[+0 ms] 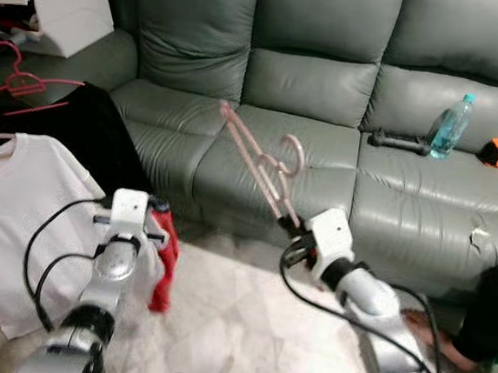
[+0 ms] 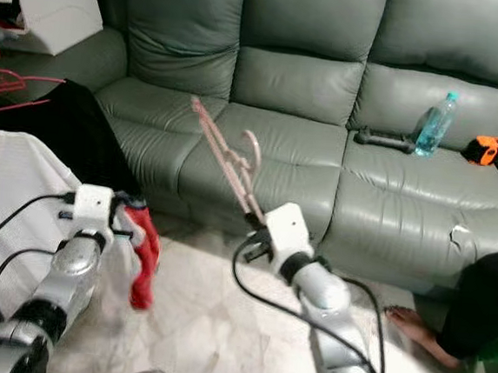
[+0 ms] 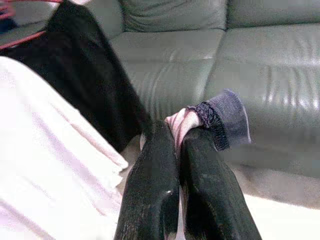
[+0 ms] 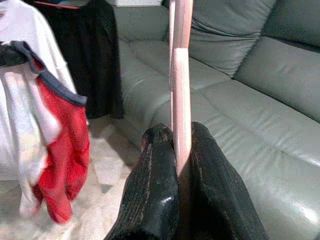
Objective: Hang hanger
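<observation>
Right wrist view is showing you the right gripper [image 4: 181,150] pinching a pink hanger [image 1: 258,161] before the sofa's [image 1: 327,89] front edge, while the left gripper [image 3: 179,150] is squeezing a red garment [image 1: 164,262].

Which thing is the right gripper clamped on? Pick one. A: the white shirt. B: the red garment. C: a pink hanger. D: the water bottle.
C: the right gripper has its black fingers shut on the pink hanger, held up in front of the sofa.
</observation>
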You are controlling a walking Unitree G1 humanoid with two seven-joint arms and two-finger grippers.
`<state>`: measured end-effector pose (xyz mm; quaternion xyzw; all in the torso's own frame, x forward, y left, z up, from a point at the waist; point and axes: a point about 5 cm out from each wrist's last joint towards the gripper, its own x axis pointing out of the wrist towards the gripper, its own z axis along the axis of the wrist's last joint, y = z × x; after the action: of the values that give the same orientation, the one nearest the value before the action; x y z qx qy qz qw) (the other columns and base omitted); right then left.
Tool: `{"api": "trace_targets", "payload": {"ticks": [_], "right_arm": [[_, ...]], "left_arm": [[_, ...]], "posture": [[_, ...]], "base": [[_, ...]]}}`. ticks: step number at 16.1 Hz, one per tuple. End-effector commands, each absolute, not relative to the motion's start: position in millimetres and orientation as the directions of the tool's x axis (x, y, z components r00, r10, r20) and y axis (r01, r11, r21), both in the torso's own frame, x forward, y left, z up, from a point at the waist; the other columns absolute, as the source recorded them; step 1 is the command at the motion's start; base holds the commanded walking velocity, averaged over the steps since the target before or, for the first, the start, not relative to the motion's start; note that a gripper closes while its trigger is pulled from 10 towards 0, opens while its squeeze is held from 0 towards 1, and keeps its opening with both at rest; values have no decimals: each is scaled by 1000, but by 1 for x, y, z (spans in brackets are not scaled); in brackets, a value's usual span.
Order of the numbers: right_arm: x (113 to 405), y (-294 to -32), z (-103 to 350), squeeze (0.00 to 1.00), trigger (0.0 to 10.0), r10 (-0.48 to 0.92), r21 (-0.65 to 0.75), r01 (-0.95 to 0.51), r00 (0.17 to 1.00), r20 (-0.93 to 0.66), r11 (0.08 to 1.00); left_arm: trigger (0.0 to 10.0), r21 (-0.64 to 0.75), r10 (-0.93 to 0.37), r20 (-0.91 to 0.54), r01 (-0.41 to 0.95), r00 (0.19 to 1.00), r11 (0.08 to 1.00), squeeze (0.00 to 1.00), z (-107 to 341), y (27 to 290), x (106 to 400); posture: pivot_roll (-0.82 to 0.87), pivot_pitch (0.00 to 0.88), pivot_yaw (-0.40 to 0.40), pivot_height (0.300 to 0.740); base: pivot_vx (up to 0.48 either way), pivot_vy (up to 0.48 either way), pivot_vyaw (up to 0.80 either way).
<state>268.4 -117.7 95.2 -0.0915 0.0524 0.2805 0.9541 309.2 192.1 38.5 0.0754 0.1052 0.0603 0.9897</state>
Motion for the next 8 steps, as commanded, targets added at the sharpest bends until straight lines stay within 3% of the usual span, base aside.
{"api": "trace_targets", "payload": {"ticks": [1,3,8], "right_arm": [[264,-111,96,0,10000,548,-125,-564,825,-142,816],[261,-109,92,0,10000,540,-100,-555,830,-143,826],[261,-115,84,0,10000,509,-60,-520,849,-143,852]], "left_arm": [[10000,150,175,-161,-151,971,977,0,45,193,309],[10000,111,236,-167,-219,957,969,0,44,194,302],[10000,115,201,-144,-185,969,976,0,48,194,282]], "posture": [[-48,0,47,740],[-36,0,42,740],[-25,0,52,740]], "base": [[0,0,0],[0,0,0],[0,0,0]]}}
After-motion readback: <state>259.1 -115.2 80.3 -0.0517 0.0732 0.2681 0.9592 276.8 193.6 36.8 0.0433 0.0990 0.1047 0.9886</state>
